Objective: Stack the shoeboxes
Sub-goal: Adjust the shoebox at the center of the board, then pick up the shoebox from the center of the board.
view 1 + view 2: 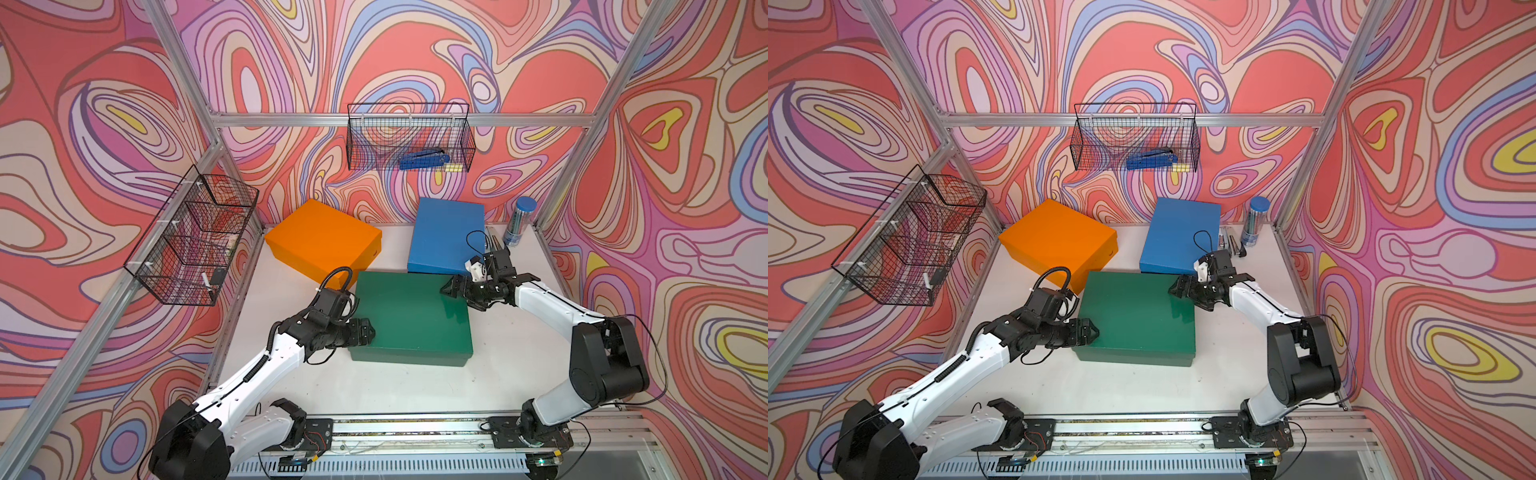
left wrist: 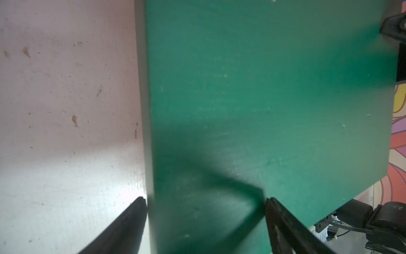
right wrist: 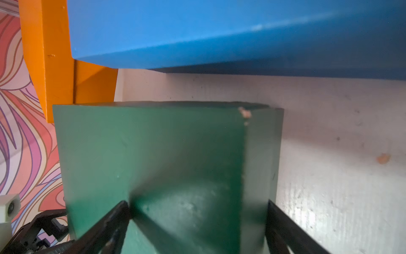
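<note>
The dark green rectangular cardboard shoebox is lying flat at the middle of the white tabletop, the left end effector and right end effector — both with jaws spread open — straddling its opposite edges. The orange cardboard shoebox and blue cardboard shoebox are sitting side by side just behind it.

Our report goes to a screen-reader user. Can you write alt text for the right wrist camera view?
The right gripper, wide open, straddles a corner of the green shoebox, seen close up. Beyond a strip of white table lies the blue shoebox, with the orange shoebox beside it.
</note>
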`<action>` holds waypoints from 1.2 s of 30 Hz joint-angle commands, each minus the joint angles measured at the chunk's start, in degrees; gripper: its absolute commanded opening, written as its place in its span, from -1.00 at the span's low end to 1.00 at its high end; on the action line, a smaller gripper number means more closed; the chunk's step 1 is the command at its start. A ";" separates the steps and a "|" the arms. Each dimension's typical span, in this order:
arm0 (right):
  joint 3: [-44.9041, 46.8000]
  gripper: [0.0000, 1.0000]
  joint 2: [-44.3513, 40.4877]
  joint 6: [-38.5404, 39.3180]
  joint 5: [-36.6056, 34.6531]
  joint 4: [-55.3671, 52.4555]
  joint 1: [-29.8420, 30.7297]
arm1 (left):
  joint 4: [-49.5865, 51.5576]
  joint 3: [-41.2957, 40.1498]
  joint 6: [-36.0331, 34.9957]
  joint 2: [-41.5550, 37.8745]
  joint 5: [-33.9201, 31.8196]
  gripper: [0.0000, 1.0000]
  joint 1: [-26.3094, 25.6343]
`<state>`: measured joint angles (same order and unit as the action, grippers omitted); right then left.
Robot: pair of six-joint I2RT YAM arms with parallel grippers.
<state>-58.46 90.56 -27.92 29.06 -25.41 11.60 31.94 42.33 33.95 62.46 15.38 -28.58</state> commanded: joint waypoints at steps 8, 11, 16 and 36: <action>-2.09 0.89 1.75 1.98 -0.86 -1.69 0.76 | 3.70 -1.83 2.34 -4.27 -0.53 0.68 -0.56; -2.94 0.93 0.31 3.31 -5.10 -4.67 0.75 | 9.07 0.65 2.41 -5.96 -6.45 0.78 -0.53; -9.39 0.96 -2.70 7.68 -14.54 -14.42 0.73 | 17.26 9.01 -1.15 -6.87 -14.13 0.85 -0.54; -20.16 0.97 5.56 2.31 -12.84 -3.08 -13.44 | 6.64 48.76 -11.40 30.05 -5.06 1.00 -0.52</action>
<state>-76.93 93.54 -22.92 12.36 -34.02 -1.69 42.70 87.55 22.15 88.71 6.85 -28.95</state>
